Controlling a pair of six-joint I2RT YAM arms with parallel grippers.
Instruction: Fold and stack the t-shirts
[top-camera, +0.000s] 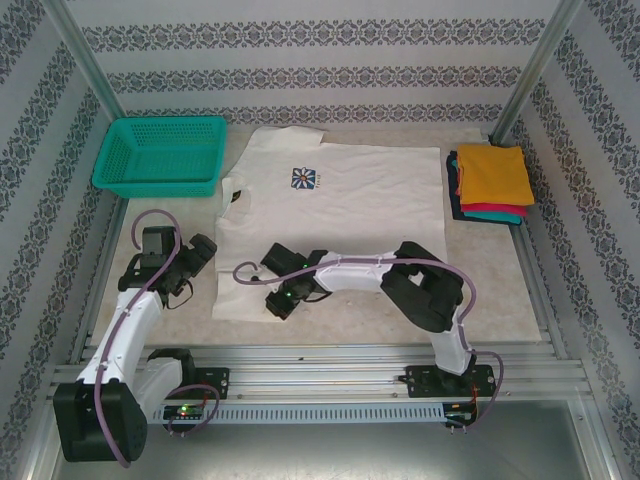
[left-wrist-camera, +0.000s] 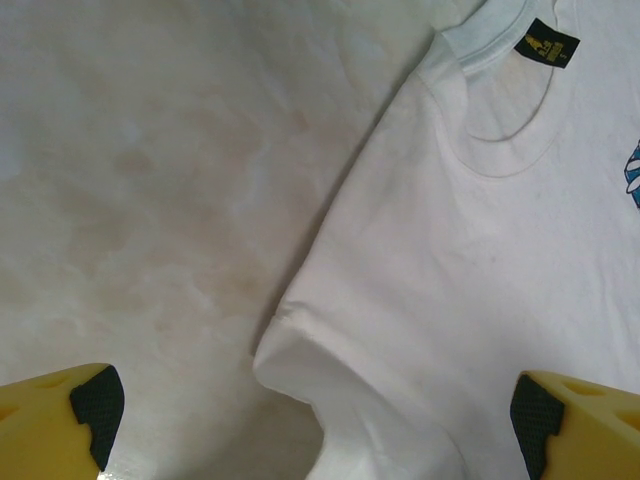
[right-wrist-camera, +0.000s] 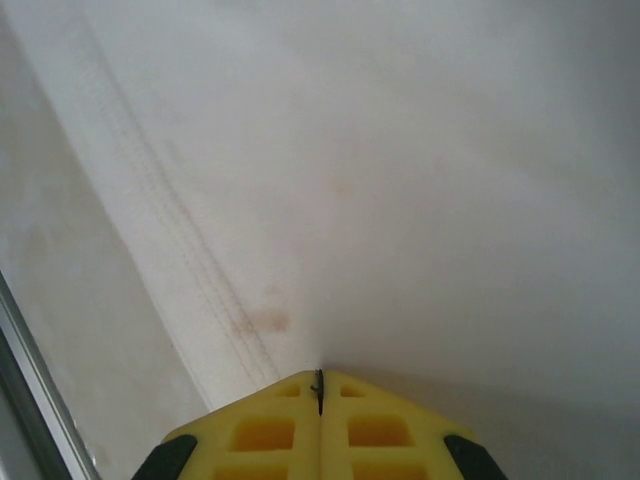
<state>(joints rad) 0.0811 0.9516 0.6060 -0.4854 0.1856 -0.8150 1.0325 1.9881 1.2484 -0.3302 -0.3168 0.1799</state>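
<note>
One white t-shirt (top-camera: 360, 215), one folded stack (top-camera: 492, 178)

From above, the right arm (top-camera: 350, 272) lies across the white t-shirt (top-camera: 350, 200) and hides its lower middle. The lettering by the print (top-camera: 305, 178) is too small to read. Beneath the orange shirt (top-camera: 495, 172), the other folded shirts (top-camera: 495, 212) show just thin edges. In the left wrist view the neck label (left-wrist-camera: 546, 44) is unreadable and the right edge slices the print. The right gripper (right-wrist-camera: 318, 378) is cropped below, and whether cloth is caught in it I can't tell.
</note>
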